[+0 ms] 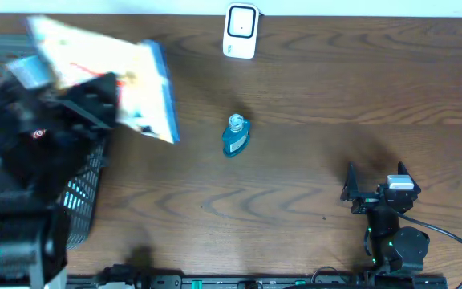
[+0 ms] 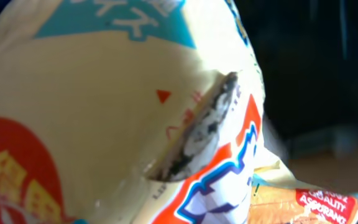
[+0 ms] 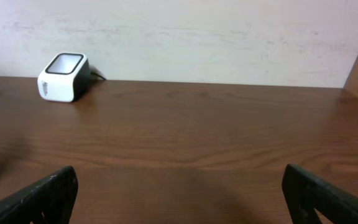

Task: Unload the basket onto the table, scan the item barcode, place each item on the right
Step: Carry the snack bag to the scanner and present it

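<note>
Bag [image 1: 147, 84] clamped in the left gripper [image 1: 96, 96] hangs over the basket [image 1: 87, 197] at the left edge of the table [image 1: 295, 217], likely bound for the far-edge scanner [image 1: 240, 30]; right gripper [image 1: 375, 172] rests, jaws apart.

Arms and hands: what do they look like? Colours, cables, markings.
Both arms are black. The right arm has a pale block by the right hand, a green light on its body and a black cable looping off its base; its fingers are black wedges. The left arm is blurred: black, with a small red mark and a grey cylindrical part.
</note>
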Tool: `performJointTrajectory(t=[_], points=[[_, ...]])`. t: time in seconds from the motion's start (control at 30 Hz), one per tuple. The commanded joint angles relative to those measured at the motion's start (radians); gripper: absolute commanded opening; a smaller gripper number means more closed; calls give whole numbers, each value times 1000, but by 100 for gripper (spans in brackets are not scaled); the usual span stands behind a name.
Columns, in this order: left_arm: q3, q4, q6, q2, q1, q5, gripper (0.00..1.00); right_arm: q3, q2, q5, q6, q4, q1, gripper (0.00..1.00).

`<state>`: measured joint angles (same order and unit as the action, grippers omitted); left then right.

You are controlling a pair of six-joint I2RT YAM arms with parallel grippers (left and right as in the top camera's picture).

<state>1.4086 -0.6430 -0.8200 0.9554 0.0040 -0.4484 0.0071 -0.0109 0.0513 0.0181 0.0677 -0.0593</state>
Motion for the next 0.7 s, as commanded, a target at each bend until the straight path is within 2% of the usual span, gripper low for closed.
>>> performJointTrajectory(t=[0.0,0.17,0.37,0.5,0.67], points=[[3,7,313,74,-212,-29,8,-2,5,-4,-10,4,8,99],[3,-10,491,237,-502,135,7,-2,5,-5,-10,4,8,99],[3,34,627,486,-774,441,8,-2,5,-4,-10,4,8,99],[3,81,644,640,-862,503,8,-2,5,-4,-10,4,8,99],[3,95,643,802,-873,521,8,-2,5,-5,-10,4,8,99]])
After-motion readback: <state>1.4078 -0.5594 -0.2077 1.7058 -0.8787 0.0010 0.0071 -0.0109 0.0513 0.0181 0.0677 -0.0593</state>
